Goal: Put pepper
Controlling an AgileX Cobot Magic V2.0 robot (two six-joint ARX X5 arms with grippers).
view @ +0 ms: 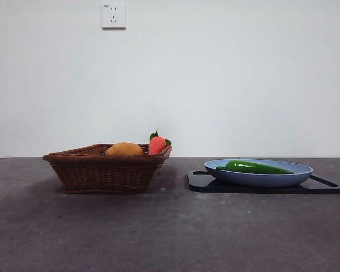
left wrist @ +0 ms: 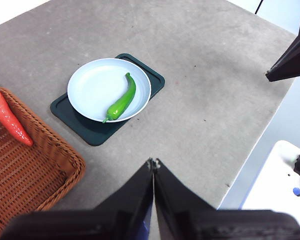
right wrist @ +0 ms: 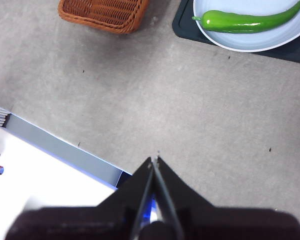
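Observation:
The green pepper point(view: 256, 167) lies in a pale blue plate point(view: 260, 179) on a dark tray point(view: 207, 182), right of the wicker basket point(view: 105, 170). It also shows in the left wrist view point(left wrist: 122, 100) and the right wrist view point(right wrist: 247, 21). My left gripper point(left wrist: 153, 162) is shut and empty, high above the table, well away from the plate point(left wrist: 90, 90). My right gripper point(right wrist: 154, 160) is shut and empty, above bare table near the table's edge, away from the plate point(right wrist: 250, 44). Neither gripper shows in the front view.
The basket holds a rounded orange-yellow fruit point(view: 124, 149) and a red carrot with green leaves point(view: 157, 145), which also shows in the left wrist view point(left wrist: 7, 118). The table edge point(right wrist: 65, 145) runs near my right gripper. The other arm point(left wrist: 292, 55) shows in the left wrist view.

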